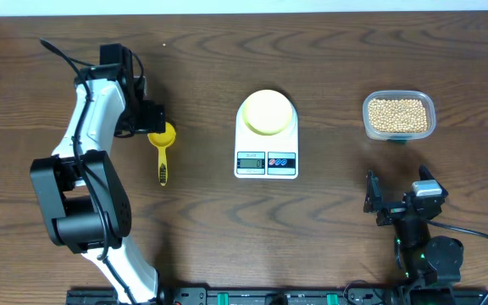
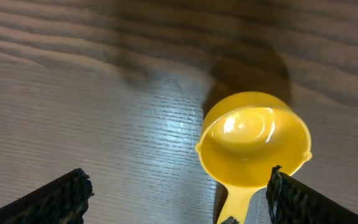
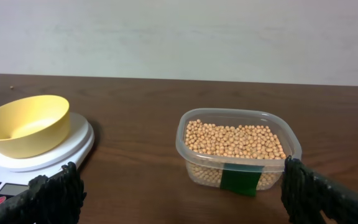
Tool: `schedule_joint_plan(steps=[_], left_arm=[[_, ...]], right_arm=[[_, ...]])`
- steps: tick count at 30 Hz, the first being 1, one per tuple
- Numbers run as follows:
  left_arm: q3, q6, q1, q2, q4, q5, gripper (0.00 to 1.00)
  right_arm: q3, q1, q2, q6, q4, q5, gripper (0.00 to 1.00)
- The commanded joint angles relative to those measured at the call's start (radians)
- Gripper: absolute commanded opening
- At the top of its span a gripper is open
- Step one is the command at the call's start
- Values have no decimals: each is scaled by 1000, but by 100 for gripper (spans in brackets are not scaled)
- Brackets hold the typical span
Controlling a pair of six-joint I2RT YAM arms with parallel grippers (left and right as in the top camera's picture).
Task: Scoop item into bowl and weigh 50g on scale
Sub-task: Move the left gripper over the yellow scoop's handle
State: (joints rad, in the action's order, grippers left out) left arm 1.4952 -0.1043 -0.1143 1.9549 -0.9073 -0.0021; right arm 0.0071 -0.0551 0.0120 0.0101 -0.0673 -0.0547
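The left fingers are spread wide and hold nothing. They hang low over the yellow scoop, which lies flat on the desk with its cup towards the far edge and its handle pointing to the near edge. From the left wrist the top of the handle sits between the two fingers, close to one of them; whether that finger touches the cup's rim cannot be told. The right fingers are also wide open and empty, held above the desk near its front edge, well apart from everything else. Ahead of them stands the clear tub, a green label on its near wall, filled with the beans. The pale yellow bowl sits empty on the platform of the scale, at the middle of the desk, with the display and buttons facing the near edge. Bare wood lies between scoop and scale, and again between scale and tub. A broad open strip of desk runs in front of the scale and behind all three.
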Motion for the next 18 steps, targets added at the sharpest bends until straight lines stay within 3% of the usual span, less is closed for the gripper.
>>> schedule_joint_plan(steps=[1,18], left_arm=[[-2,12,-2,5,9,10,92],[-7,11,-2,101,35,10,92]], right_arm=[[-2,-6,-6,-8,-5,4,99],[-2,-6,-6,-8,-5,4,99]])
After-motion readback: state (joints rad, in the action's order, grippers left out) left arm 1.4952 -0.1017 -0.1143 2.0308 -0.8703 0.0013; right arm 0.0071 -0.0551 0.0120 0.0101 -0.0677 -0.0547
